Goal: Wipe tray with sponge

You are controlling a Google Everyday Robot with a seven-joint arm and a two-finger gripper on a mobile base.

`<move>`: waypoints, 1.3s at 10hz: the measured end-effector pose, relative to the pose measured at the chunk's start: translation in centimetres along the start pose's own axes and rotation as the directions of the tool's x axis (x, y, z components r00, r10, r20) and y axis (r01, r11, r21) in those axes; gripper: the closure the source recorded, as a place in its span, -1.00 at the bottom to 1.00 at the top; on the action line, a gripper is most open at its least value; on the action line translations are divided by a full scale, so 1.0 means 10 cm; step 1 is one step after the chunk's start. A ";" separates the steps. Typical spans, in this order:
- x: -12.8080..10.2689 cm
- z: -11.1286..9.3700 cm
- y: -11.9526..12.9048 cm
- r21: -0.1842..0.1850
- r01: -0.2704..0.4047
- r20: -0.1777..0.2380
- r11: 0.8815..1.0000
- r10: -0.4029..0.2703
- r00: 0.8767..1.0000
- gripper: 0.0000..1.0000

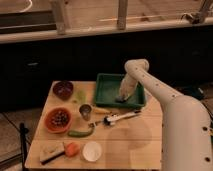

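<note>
The green tray (107,90) sits at the back right of the wooden table (130,140). My white arm reaches down from the right into the tray. My gripper (123,97) is low inside the tray's right half, near its front rim. No sponge can be made out; whatever is under the gripper is hidden by it.
A dark red bowl (63,89) is at the back left. An orange bowl (58,120) with dark contents is at the left. A metal cup (85,110), a brush (120,118), a green vegetable (81,132), a white disc (92,150) and an orange fruit (72,148) lie in front.
</note>
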 end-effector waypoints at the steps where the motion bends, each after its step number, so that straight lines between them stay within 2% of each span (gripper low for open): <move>1: 0.01 0.00 0.00 0.000 0.003 -0.001 1.000 -0.003 1.000 0.94; 13: 0.03 0.01 0.01 -0.005 0.065 -0.001 0.998 -0.065 0.998 0.94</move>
